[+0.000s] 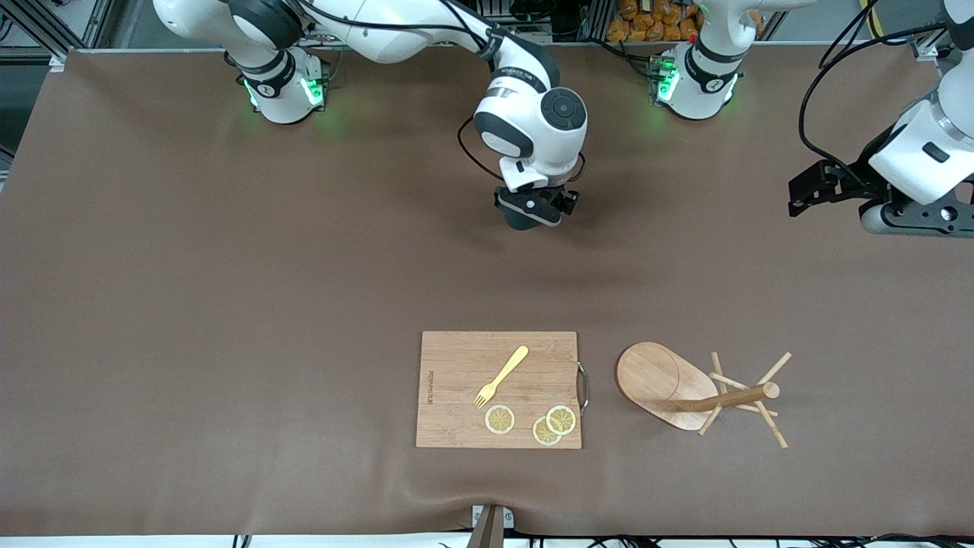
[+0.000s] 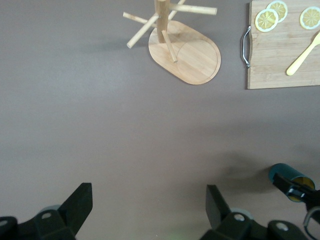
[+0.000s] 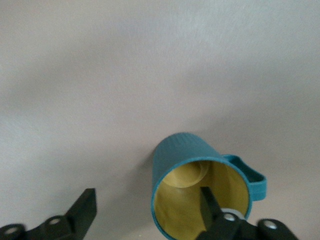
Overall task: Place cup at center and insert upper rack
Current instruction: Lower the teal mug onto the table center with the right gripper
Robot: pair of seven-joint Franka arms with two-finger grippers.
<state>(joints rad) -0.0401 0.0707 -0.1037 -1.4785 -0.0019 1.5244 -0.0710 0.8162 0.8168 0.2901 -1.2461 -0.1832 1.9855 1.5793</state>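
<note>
The dark teal cup (image 3: 182, 150) stands upright on the brown mat at the table's middle, its yellowish inside showing. My right gripper (image 3: 147, 200) is open around its rim: one finger (image 3: 212, 205) is inside the cup, the other stands apart outside. From the front, the right gripper (image 1: 535, 209) hides most of the cup (image 1: 518, 221). The upper rack (image 1: 656, 378), a wooden mug tree, stands nearer the front camera, beside the cutting board; it also shows as the upper rack (image 2: 192, 57). My left gripper (image 2: 148, 195) is open and holds nothing, and the left gripper (image 1: 808, 194) waits over the left arm's end of the table.
A wooden cutting board (image 1: 456, 411) with a metal handle lies nearer the front camera than the cup. It carries a yellow fork (image 1: 502, 375) and three lemon slices (image 1: 500, 419). The mat has a small ridge at its front edge.
</note>
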